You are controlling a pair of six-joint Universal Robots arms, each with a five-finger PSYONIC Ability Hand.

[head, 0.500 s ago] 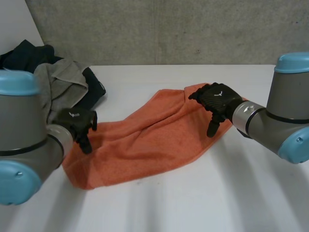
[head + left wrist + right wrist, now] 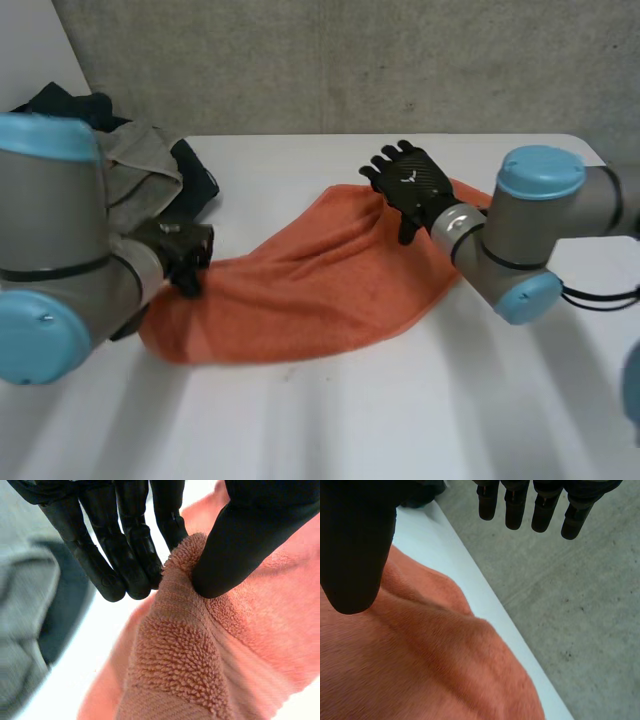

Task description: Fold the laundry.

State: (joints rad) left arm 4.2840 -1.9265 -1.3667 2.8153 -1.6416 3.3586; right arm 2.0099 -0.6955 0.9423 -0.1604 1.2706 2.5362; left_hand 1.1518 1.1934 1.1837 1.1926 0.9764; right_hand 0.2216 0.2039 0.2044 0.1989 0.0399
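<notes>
Now, by size, w/ the orange towel [image 2: 320,280] as ref:
Table [image 2: 420,400]: white; the towel lies across its middle.
Wall [image 2: 300,60]: grey concrete, upright past the towel's far side. In the R wrist view the same concrete [image 2: 570,610] lies beyond the towel's end and the table edge [image 2: 470,590].
Orange towel: task item. Rumpled long strip, running from its L end, nearer the robot, up to its R end near the table's back edge. Terry loops are clear in the L wrist view [image 2: 200,645]; a soft ridge crosses it in the R wrist view [image 2: 420,670].
Laundry pile: grey cloth [image 2: 140,165] bunched over a dark garment [image 2: 198,172], just beyond the towel's L end. Can't tell if it touches the towel.
L arm [image 2: 55,270]: beside the towel's L end, bent in toward it.
R arm [image 2: 530,230]: beside the towel's R end, forearm reaching over it.
L hand [image 2: 178,250]: at the towel's L end, closed on its edge. Thumb [image 2: 240,540] and fingers [image 2: 125,555] pinch a raised fold of the hem between them.
R hand [image 2: 412,182]: over the towel's far R end, spread wide, holding nothing. Fingers [image 2: 540,510] are straight and well apart from the thumb [image 2: 355,540], w/ the towel under the palm. Contact w/ towel: can't tell.
</notes>
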